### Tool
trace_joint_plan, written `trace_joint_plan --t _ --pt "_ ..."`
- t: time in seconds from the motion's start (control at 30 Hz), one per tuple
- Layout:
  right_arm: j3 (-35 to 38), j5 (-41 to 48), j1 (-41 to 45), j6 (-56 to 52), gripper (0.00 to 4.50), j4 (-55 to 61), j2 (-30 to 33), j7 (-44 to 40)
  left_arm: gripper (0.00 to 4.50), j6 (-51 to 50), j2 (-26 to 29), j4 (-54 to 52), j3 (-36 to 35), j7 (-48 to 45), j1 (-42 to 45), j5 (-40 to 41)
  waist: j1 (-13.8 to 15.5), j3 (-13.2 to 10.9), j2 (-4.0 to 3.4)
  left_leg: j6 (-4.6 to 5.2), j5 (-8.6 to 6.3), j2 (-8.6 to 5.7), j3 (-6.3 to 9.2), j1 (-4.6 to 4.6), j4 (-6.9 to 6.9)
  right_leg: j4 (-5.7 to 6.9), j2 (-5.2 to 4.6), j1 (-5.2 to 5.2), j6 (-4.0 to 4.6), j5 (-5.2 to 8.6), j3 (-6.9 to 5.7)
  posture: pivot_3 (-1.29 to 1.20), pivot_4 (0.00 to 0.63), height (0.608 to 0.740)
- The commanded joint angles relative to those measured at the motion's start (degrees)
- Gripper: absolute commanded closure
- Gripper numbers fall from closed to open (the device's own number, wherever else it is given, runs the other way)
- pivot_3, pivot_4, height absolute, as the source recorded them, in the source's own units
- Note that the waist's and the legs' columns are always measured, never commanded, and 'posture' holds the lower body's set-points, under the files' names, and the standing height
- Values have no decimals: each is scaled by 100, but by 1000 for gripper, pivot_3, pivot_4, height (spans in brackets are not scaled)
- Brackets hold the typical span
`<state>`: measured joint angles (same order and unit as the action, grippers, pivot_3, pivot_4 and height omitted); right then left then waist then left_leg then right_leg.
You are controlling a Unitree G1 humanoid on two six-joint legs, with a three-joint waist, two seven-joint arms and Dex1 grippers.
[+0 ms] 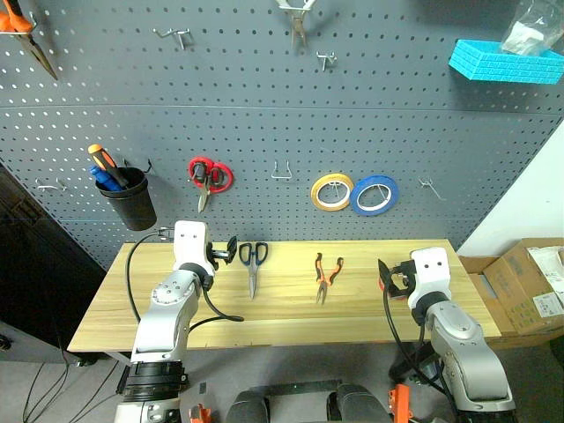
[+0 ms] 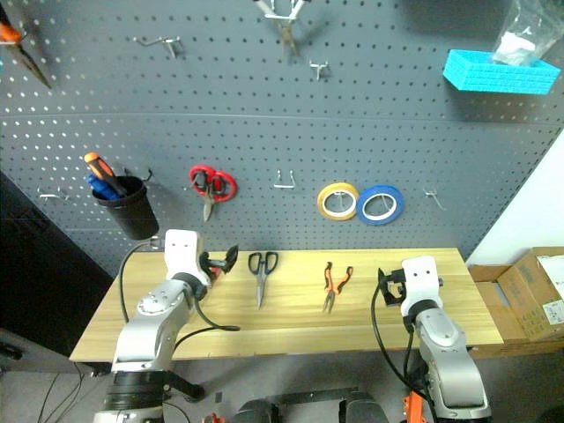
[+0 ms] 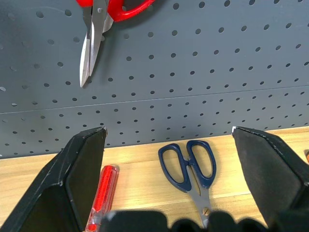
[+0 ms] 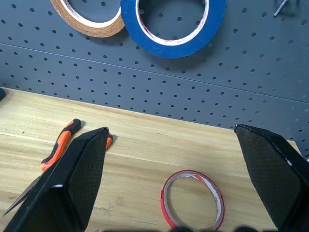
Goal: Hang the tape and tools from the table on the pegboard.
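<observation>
Left wrist view: left pincer (image 3: 169, 140) wide over blue scissors (image 3: 189, 168); right pincer (image 4: 171, 137) wide, no legible writing.

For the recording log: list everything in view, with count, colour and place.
table: one, light wood, below pegboard
pegboard: one, dark grey
red tape: one, on table, before right gripper
pliers: one, orange-black, table middle
blue scissors: one, on table
red screwdriver: one, on table beside scissors
red scissors: one, hung
yellow roll, blue roll: hung side by side
black cup: one, holding screwdrivers
blue basket: one, upper board
left gripper, right gripper: jaws open, empty
</observation>
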<state>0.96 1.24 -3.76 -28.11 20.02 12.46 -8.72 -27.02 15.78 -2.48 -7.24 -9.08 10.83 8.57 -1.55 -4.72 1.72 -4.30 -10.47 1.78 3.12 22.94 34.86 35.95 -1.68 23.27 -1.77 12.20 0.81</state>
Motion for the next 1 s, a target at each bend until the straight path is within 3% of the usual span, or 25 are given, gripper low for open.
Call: trace_joint_plan --t 0.03,0.7,1.0 --pt "38 -21 63 71 0 165 48 -11 44 125 91 -277 -93 73 33 -108 0 0 0 0 0 0 0 0 0 0 0 0 0 0 0 65 18 740" --pt "56 -4 -74 -80 0 345 92 -43 44 -49 -18 -407 -197 19 -47 76 6 -15 -4 -2 -3 0 0 0 0 0 -2 2 0 1 0 61 51 740" --pt "94 188 61 -386 0 348 829 -814 44 -785 -336 -5 479 -780 1183 571 112 -222 -11 -2 -4 -7 1 4 10 -12 -12 24 0 1 -3 53 131 740"
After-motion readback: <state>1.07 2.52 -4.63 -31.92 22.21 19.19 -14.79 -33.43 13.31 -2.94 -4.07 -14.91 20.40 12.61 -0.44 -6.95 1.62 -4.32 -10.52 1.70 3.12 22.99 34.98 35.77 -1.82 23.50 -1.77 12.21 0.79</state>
